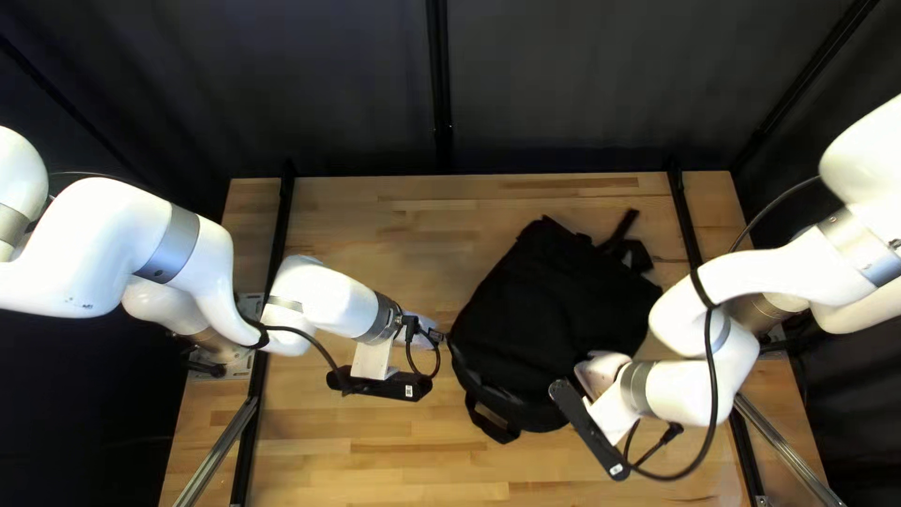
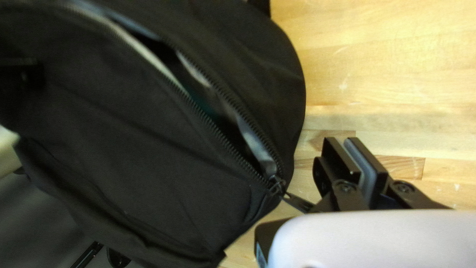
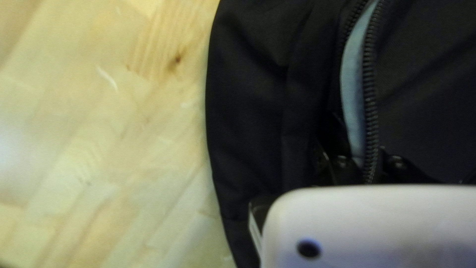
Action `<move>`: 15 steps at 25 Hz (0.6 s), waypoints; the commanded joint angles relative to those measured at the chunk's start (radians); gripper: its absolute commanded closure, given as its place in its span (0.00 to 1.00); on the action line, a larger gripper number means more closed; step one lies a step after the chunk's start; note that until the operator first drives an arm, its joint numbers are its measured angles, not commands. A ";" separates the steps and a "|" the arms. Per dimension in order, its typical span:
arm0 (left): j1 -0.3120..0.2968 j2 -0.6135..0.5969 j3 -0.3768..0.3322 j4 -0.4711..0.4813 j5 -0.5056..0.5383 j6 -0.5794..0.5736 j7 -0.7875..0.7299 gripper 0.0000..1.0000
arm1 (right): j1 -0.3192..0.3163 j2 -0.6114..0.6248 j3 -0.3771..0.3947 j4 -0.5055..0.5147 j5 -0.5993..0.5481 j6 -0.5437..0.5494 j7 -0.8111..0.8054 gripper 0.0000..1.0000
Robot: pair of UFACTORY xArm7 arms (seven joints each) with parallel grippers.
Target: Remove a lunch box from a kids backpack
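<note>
The black backpack [image 1: 554, 310] lies on the wooden table [image 1: 375, 451], between the two arms, its main zipper [image 2: 218, 131] partly parted over a blue-grey edge. The left gripper [image 1: 443, 335], beside the bag near the zipper pull [image 2: 297, 202], has its fingers together. The right gripper [image 1: 601, 374] is over the bag; it is closed.

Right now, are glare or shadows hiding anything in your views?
In the top left view, the black backpack shows few folds; in the left wrist view, shadow darkens much of its zipper opening; in the right wrist view, pale glare washes out part of the tabletop, though some wood grain elsewhere stays readable.
</note>
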 commanded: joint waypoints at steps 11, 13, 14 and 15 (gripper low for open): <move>0.052 0.077 -0.074 0.082 0.128 0.004 -0.091 1.00 | 0.069 -0.235 -0.142 -0.168 0.181 0.000 -0.283 0.00; 0.043 0.073 -0.067 0.078 0.111 0.002 -0.076 1.00 | 0.074 -0.212 -0.112 -0.123 0.186 0.044 -0.243 0.00; 0.038 0.070 -0.064 0.077 0.102 0.003 -0.069 1.00 | 0.076 -0.185 -0.081 -0.086 0.181 0.074 -0.196 0.00; 0.032 0.066 -0.059 0.074 0.090 0.003 -0.058 1.00 | 0.075 -0.167 -0.062 -0.064 0.175 0.090 -0.163 0.00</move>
